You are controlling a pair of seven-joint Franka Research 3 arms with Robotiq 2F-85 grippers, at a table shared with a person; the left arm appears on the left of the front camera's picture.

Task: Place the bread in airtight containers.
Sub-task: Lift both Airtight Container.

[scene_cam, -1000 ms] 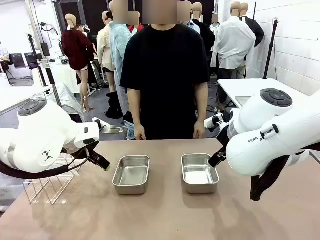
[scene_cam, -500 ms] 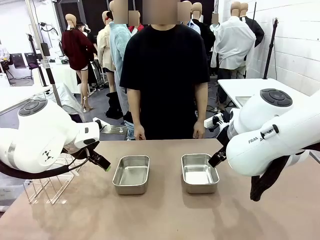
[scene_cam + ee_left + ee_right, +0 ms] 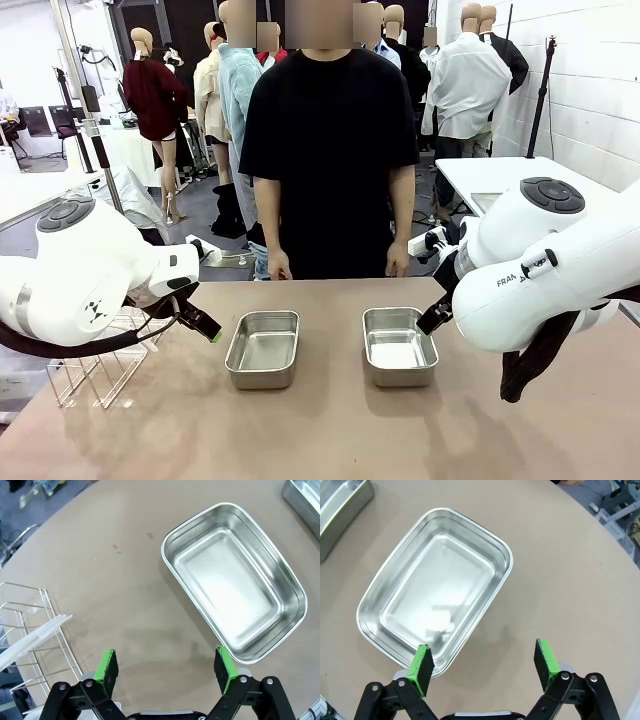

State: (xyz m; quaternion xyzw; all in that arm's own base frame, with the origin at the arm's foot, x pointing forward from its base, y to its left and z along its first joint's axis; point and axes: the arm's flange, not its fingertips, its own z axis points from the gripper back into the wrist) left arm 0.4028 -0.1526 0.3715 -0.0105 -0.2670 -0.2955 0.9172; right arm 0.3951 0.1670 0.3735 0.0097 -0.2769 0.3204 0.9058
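Two empty stainless-steel airtight containers stand side by side on the brown table, the left container [image 3: 263,349] and the right container [image 3: 399,346], both without lids. The bread is out of view. My left gripper [image 3: 167,669] hovers open above the table, beside the left container [image 3: 235,580], nothing between its green pads. My right gripper [image 3: 482,666] hangs open over the near corner of the right container [image 3: 435,602]. In the front view the left gripper [image 3: 203,325] sits left of the tins and the right gripper [image 3: 433,318] at the right tin's right edge.
A wire rack [image 3: 95,365] holding clear lids stands at the table's left edge, also seen in the left wrist view as the rack [image 3: 30,630]. A person [image 3: 330,150] in a black shirt stands at the far side, hands down by the table edge.
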